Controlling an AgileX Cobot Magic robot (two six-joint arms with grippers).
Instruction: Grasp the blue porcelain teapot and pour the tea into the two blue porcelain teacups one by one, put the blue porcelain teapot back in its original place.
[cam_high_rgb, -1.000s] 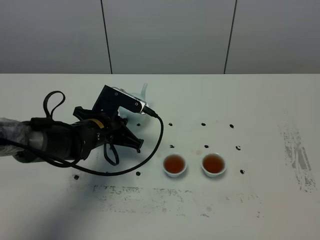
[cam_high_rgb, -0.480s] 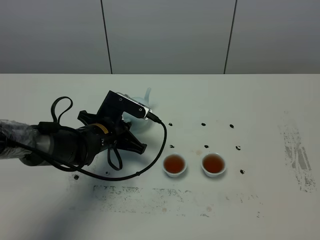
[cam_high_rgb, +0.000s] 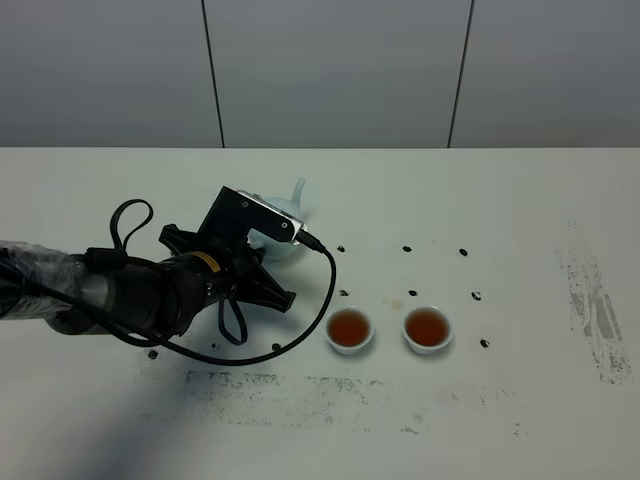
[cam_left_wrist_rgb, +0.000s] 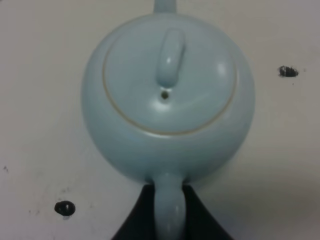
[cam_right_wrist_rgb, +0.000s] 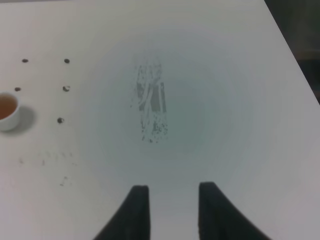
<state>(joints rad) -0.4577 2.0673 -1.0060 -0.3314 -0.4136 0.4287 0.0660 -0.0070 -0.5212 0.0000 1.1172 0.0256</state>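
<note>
The blue porcelain teapot (cam_left_wrist_rgb: 167, 95) fills the left wrist view, lid on and spout pointing away. My left gripper (cam_left_wrist_rgb: 169, 202) is shut on its loop handle (cam_left_wrist_rgb: 169, 212), one black finger on each side. In the high view the teapot (cam_high_rgb: 287, 222) is mostly hidden behind my left wrist (cam_high_rgb: 245, 225); only its spout and one side show. I cannot tell whether it rests on the table. The two blue porcelain teacups (cam_high_rgb: 350, 329) (cam_high_rgb: 427, 329) stand side by side right of the arm, both holding brown tea. My right gripper (cam_right_wrist_rgb: 172, 200) is open and empty over bare table, with one cup (cam_right_wrist_rgb: 7, 111) far off.
Small black dot marks (cam_high_rgb: 408, 248) lie on the white table around the cups. Scuffed grey patches run along the front (cam_high_rgb: 300, 385) and at the right (cam_high_rgb: 600, 310). A black cable (cam_high_rgb: 325, 290) loops from my left wrist close to the nearer cup.
My left arm has shifted a little right and toward the front with the teapot in its grip. The cups and the right gripper have not moved.
</note>
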